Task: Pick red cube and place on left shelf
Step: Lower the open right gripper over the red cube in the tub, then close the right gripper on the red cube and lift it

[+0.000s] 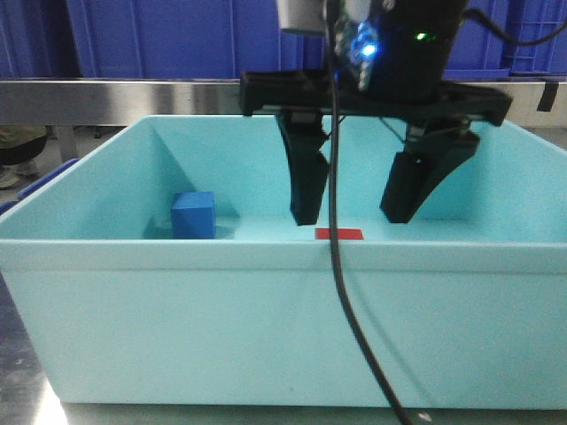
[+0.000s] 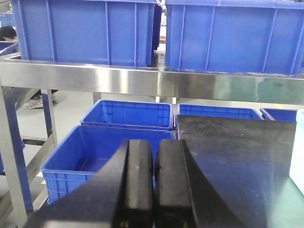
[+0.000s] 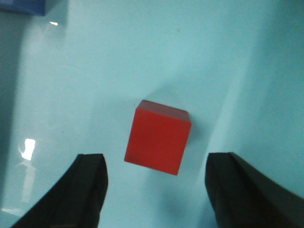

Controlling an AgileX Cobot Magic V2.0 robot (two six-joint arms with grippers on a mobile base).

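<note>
The red cube [image 3: 157, 137] lies on the floor of a light-teal bin [image 1: 266, 266]; in the front view only its top [image 1: 339, 234] shows over the bin's near wall. My right gripper [image 1: 354, 217] hangs open inside the bin, just above the cube, one finger to each side of it and not touching it. In the right wrist view this gripper [image 3: 154, 164] has its fingertips [image 3: 90, 166] spread wide with the cube between and beyond them. My left gripper [image 2: 153, 156] is shut with nothing in it, facing a steel shelf [image 2: 142, 80].
A blue cube [image 1: 193, 215] stands at the bin's left side, its corner [image 3: 23, 5] at the top left of the right wrist view. Blue crates [image 2: 85, 31] sit on the steel shelf and more crates [image 2: 99, 147] lie below. A black cable [image 1: 341, 266] hangs over the bin's front.
</note>
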